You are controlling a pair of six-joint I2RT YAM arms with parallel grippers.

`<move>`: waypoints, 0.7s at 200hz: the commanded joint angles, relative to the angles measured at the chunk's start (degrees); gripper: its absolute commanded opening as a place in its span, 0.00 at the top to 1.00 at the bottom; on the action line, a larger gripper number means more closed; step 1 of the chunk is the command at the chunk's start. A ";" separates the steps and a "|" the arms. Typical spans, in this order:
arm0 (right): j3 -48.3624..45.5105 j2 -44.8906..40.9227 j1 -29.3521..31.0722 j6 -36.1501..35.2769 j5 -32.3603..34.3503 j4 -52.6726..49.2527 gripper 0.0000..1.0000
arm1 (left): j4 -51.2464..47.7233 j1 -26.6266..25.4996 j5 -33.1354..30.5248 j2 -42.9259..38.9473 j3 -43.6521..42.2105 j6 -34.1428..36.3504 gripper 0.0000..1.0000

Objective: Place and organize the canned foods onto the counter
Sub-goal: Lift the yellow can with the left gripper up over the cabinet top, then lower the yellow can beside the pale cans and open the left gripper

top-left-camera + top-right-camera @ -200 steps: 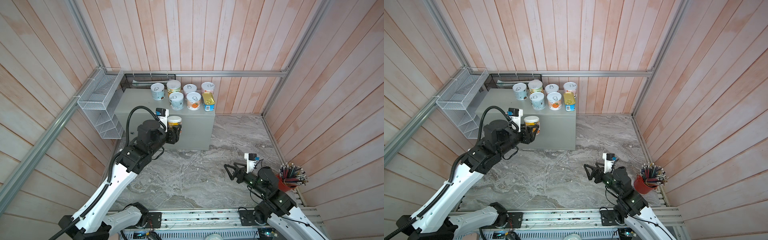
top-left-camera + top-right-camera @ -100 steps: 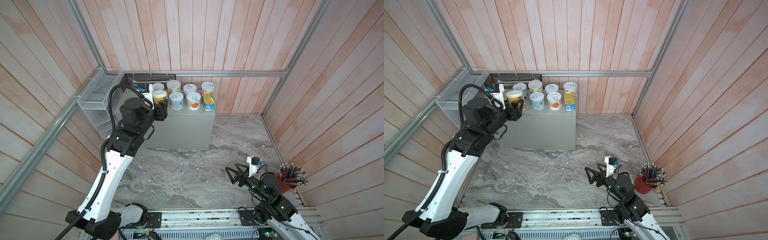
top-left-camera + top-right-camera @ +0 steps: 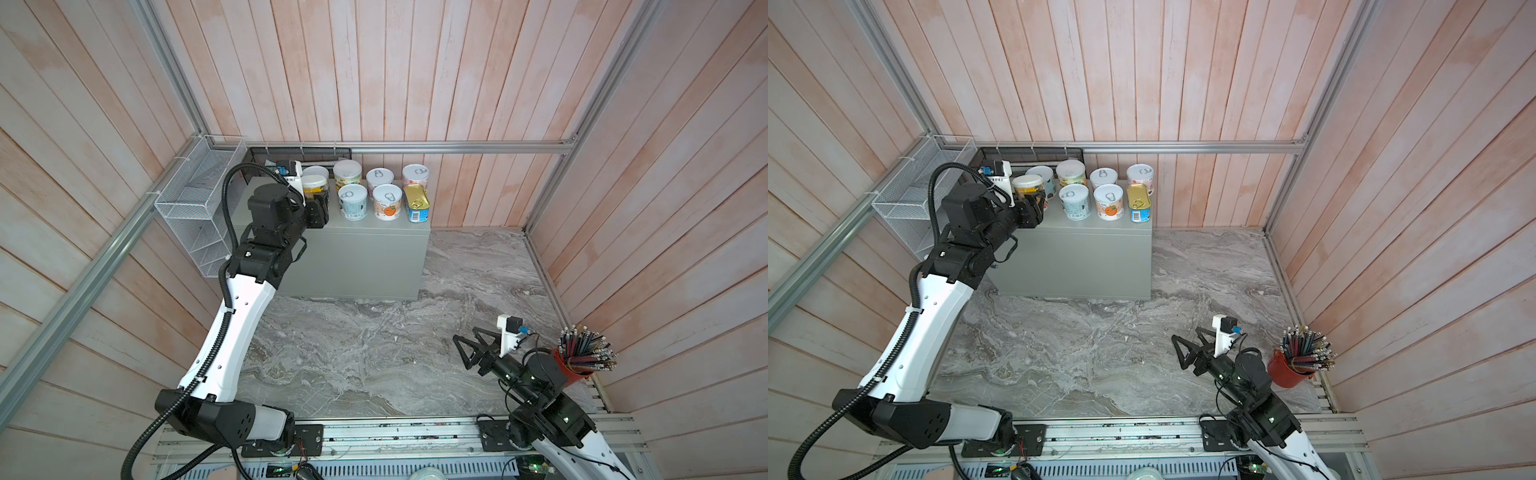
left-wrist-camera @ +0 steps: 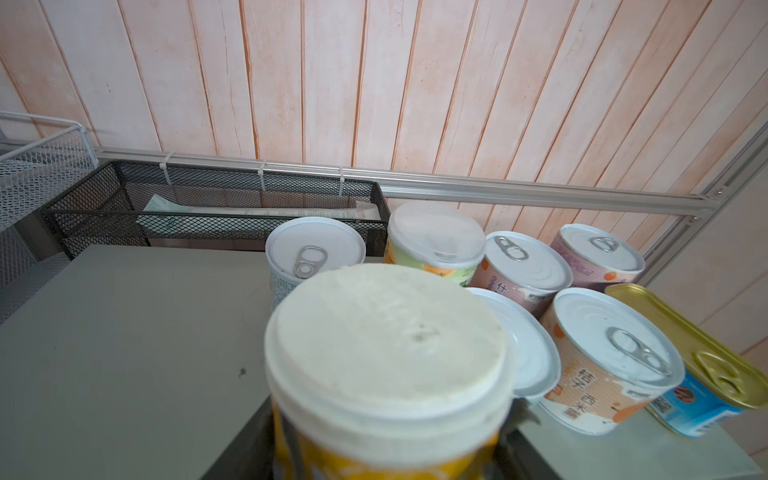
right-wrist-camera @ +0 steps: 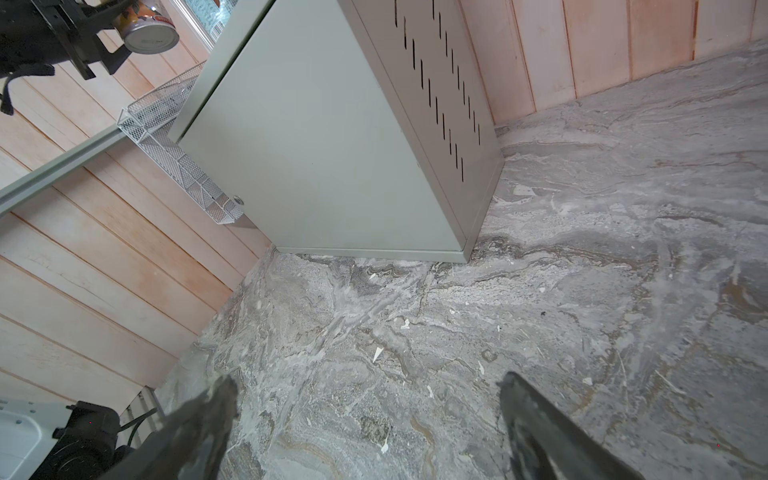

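Left gripper (image 3: pixel 318 203): clamped on yellow-orange can (image 3: pixel 314 185) with a plain pale lid, at 9 o'clock of the group
Right gripper (image 3: pixel 464 352): fingers wide, holding nothing, over the marble (image 3: pixel 374 353) at 5 o'clock
Counter (image 3: pixel 357 249): six round cans (image 3: pixel 353 202) and one gold-topped blue tin (image 3: pixel 417 202)
Writing: "桔子" on orange-print can (image 4: pixel 590 386); "什" on pink can (image 4: pixel 521 266)
Other: one red pencil cup (image 3: pixel 571 368)

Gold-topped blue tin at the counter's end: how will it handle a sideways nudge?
The tin is low and flat-sided, so it likely slides rather than rolling or tipping. The metal looks rigid and probably smooth. It sits near the counter edge, so an outward push may drop it.
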 commanded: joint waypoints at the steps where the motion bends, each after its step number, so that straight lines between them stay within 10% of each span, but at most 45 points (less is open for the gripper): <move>1: -0.11 -0.64 0.31 0.07 1.19 -0.62 0.02 | 8.96 0.48 1.08 -0.52 -1.51 1.47 0.44; 140: -1.59 -0.62 0.24 1.00 0.28 -0.94 0.02 | 24.51 2.86 3.87 0.71 -14.48 2.39 0.41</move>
